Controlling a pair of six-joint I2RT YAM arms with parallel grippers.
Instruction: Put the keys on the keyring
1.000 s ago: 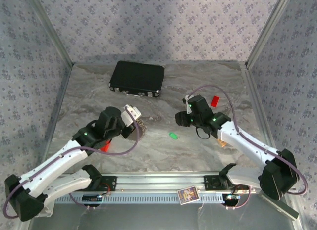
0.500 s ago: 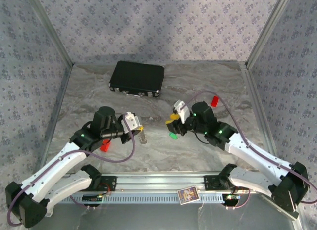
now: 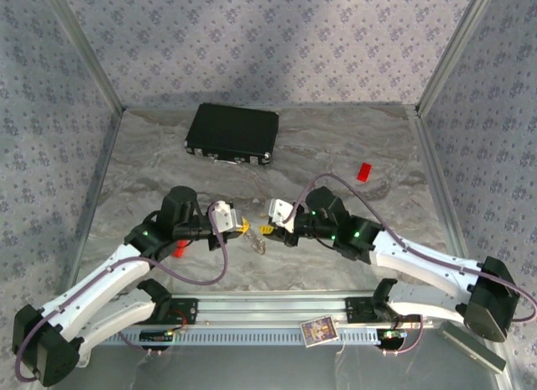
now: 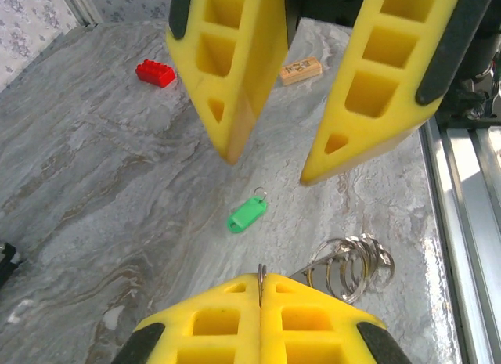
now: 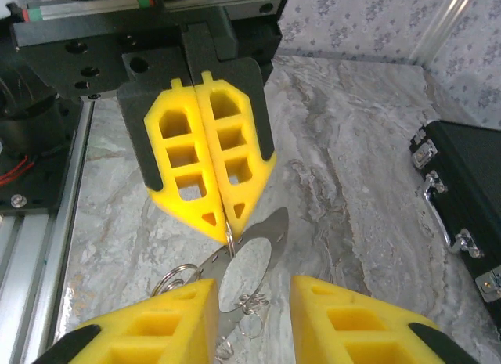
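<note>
My left gripper is shut on the thin edge of the keyring, a grey-silver loop hanging from its fingertips well above the table. Small silver rings dangle from the loop, which also shows between the two grippers. My right gripper faces the left one, open, with its fingers still short of the loop and not touching it. A green-tagged key lies flat on the marble under the right gripper. The red-and-white key is out of view.
A black case lies at the back of the table. A red block sits back right, a small wooden block near it. Another red piece lies under the left arm. The rail runs along the near edge.
The right arm swung left across the table until its gripper faces the left one. The left gripper came forward and right with the keyring in it.
</note>
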